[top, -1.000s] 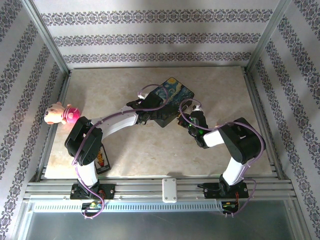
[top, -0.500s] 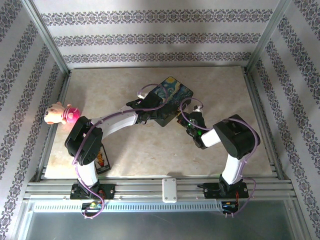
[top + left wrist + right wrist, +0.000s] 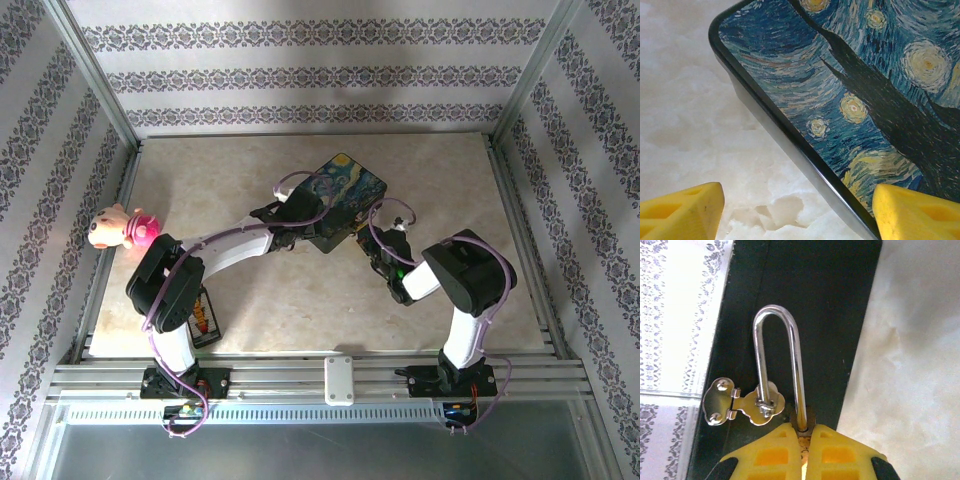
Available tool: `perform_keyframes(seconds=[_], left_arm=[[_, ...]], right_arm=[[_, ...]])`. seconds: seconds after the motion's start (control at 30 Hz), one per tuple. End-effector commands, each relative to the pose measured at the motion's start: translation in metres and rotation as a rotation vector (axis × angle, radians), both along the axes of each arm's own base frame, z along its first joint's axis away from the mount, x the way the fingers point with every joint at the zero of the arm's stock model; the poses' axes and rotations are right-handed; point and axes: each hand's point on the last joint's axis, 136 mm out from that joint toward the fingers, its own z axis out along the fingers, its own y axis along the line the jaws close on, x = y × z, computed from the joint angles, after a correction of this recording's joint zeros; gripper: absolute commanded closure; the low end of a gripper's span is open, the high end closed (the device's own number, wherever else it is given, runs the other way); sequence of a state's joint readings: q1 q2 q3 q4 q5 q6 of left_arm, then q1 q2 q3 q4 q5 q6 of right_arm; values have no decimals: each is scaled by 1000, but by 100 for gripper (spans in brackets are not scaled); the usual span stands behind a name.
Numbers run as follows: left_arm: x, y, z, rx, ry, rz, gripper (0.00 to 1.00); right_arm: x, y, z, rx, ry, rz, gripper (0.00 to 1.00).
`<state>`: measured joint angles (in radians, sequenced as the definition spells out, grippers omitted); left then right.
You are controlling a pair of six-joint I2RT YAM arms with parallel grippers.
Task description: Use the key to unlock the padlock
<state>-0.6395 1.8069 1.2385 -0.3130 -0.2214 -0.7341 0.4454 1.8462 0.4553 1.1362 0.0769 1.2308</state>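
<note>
1. The right gripper (image 3: 804,434) is clamped on the padlock (image 3: 798,371). Its yellow fingers (image 3: 775,455) are pressed nearly together, and a sliver of brass body is caught between the tips.
2. The silvery shackle (image 3: 774,309) is seen rising straight ahead of those tips, against the dark side wall of the starry-night box (image 3: 805,285).
3. One leg of the shackle is set into the body right at the fingertips. The other leg is threaded through the staple of the box's latch (image 3: 740,402), just ahead and to the left of the tips.
4. Whether that second leg is seated in the body or hangs free cannot be told, since the body is almost wholly hidden by the fingers.
5. The left gripper (image 3: 797,215) is held wide open, its yellow fingertips (image 3: 682,215) spread far apart.
6. The box's black rim is seen crossing diagonally between them, with the painted lid ahead and to the right. The pale marbled table top (image 3: 690,100) lies ahead and to the left.
7. From above, the left gripper (image 3: 305,225) is placed at the box's near left edge and the right gripper (image 3: 380,243) at its near right side, so that the box (image 3: 345,190) lies between the two.
8. A pink plush toy (image 3: 120,228) is seen well to the left of the left gripper, at the table's edge.
</note>
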Motion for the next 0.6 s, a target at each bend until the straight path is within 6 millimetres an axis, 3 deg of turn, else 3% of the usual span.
perform_keyframes(seconds=[0.0,0.23,0.33,0.57], left_arm=[[-42,57,-77,181,245,50,26],[-48,64,-92,73,291,78,28],[-46,74,-88,81,285,100,28],[-46,61,-95,12,308,98,29]], right_arm=[[-3,-30,-8,0,23,-105,100],[-6,-44,-13,-13,42,-103,100],[-1,-49,-8,4,34,-113,100],[15,-34,6,120,13,-127,100]])
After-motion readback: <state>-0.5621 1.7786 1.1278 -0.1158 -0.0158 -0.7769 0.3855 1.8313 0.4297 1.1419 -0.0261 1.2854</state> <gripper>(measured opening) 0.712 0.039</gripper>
